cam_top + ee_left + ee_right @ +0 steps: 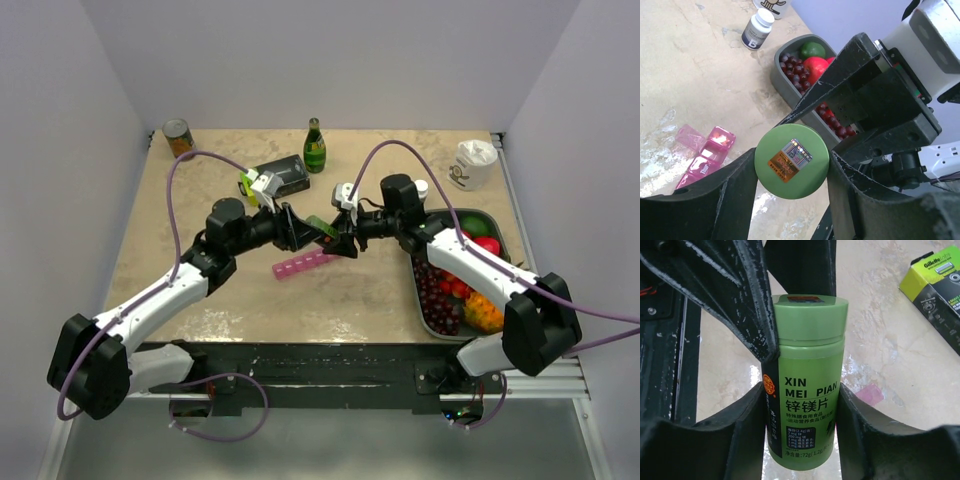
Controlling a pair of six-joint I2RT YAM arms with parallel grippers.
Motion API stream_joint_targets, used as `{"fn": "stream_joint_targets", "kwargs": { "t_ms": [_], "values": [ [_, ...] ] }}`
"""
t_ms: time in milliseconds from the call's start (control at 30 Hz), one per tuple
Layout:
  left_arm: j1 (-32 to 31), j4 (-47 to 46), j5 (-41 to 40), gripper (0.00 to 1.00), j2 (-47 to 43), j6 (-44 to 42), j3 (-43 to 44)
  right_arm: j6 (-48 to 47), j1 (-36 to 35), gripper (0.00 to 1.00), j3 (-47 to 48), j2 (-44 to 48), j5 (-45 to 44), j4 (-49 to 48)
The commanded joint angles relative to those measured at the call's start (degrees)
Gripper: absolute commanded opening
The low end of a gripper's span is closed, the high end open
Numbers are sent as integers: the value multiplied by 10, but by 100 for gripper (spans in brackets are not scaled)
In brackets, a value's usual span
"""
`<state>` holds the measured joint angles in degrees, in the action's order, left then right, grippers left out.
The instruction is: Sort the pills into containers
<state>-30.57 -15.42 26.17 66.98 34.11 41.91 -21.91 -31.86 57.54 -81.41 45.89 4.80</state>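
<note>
A green pill bottle (322, 231) hangs above the table between both grippers. My left gripper (305, 232) is shut on its round green cap (792, 161), which faces the left wrist camera. My right gripper (341, 243) is shut on the bottle's body (805, 390), label upright in the right wrist view. The pink pill-organiser strip (303, 264) lies on the table just below and in front of the bottle. It also shows in the left wrist view (705, 152), and a pink corner shows in the right wrist view (871, 392). No loose pills show.
A grey fruit tray (418, 290) with grapes and fruit lies at the right. A black-and-lime box (280, 177), a green glass bottle (315, 147) and a can (178, 137) stand at the back. A white pill bottle (757, 29) stands near the tray, and a white cup (472, 163) at the back right.
</note>
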Motion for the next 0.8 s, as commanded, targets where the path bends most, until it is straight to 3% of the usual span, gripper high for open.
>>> {"fn": "stream_joint_targets", "kwargs": {
  "t_ms": [0, 133, 167, 200, 300, 433, 567, 667, 767],
  "values": [
    [0, -72, 16, 0, -4, 25, -5, -16, -2, 28, -1, -3, 53, -9],
    [1, -80, 26, 0, -14, 20, -10, -42, -2, 0, 0, -3, 81, 20],
    [4, -80, 31, 8, -20, 16, -10, -47, -3, 0, 0, -1, 93, 25],
    [8, -77, 35, 31, -26, 3, -10, -52, -2, 0, 0, 1, 100, 30],
    [34, -51, 53, 62, -60, -41, -10, -75, -2, 0, 1, 8, 115, 55],
    [82, -19, 84, 69, -124, -130, -20, -129, -3, 0, 7, 5, 126, 104],
    [84, 4, 123, 71, -201, -297, -46, -164, -2, 0, 18, -3, 134, 143],
    [83, -35, 225, 71, -247, -398, -110, -189, -2, 0, 19, -2, 143, 162],
    [79, -102, 279, 71, -267, -431, -168, -216, -3, 0, 16, 0, 143, 179]
  ]
}}
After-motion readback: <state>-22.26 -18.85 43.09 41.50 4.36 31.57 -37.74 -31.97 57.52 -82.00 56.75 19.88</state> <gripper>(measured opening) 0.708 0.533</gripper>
